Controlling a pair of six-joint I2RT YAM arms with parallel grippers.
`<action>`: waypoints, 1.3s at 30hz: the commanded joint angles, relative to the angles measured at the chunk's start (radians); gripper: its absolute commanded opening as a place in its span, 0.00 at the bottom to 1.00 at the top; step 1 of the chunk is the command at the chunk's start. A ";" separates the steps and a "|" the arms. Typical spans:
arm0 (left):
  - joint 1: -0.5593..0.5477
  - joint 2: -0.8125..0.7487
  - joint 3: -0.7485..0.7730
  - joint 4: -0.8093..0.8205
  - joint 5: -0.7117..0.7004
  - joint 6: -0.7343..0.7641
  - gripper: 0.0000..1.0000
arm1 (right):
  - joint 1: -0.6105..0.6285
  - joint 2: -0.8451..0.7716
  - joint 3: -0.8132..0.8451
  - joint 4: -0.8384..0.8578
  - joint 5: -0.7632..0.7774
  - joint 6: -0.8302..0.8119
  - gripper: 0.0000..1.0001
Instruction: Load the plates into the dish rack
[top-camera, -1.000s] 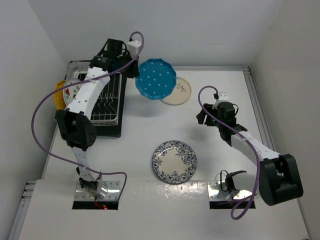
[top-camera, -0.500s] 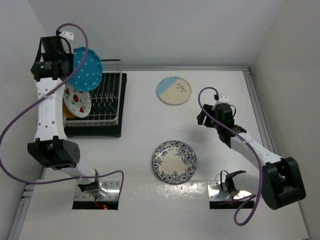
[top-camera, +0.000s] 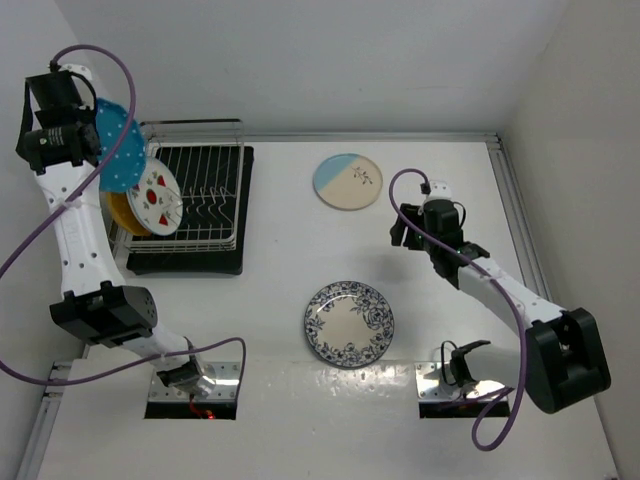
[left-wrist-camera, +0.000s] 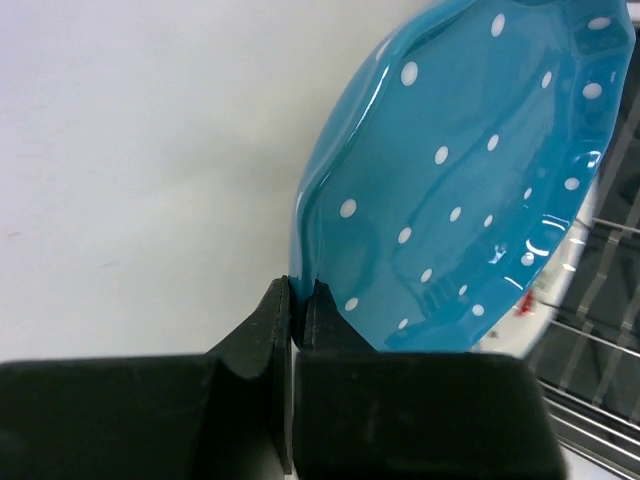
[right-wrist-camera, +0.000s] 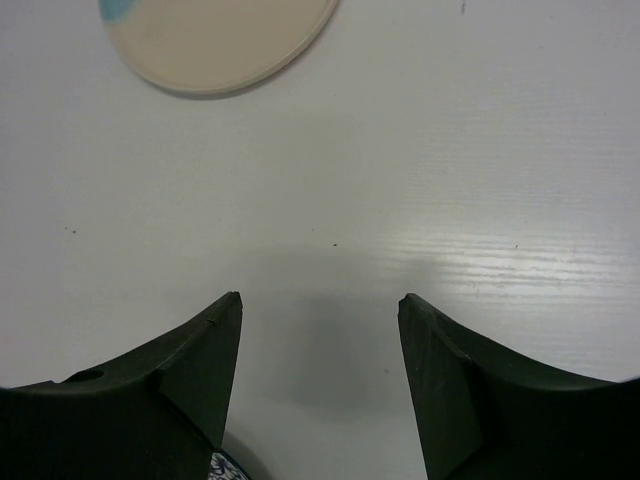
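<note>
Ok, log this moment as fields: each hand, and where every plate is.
left hand: shut on rim of teal dotted plate, held tilted by the dish rack's left end
in rack: strawberry plate, yellow plate, both on edge
on table: blue-and-cream plate, blue floral plate, both flat
right hand: open, empty

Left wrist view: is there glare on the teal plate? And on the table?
Left wrist view: yes, pale reflections on the teal plate near its lower rim; the left pincer gripping it looks dark. Right wrist view: a bright sheen on the table, right of centre.
</note>
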 joint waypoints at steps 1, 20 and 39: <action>0.006 -0.085 0.082 0.182 -0.107 0.019 0.00 | 0.020 0.032 0.083 -0.031 0.006 -0.005 0.64; -0.014 -0.085 -0.088 0.342 -0.247 0.084 0.00 | 0.061 0.035 0.135 -0.085 0.081 -0.051 0.64; -0.115 -0.209 -0.547 0.547 -0.316 0.082 0.00 | 0.060 -0.060 0.061 -0.079 0.128 -0.077 0.64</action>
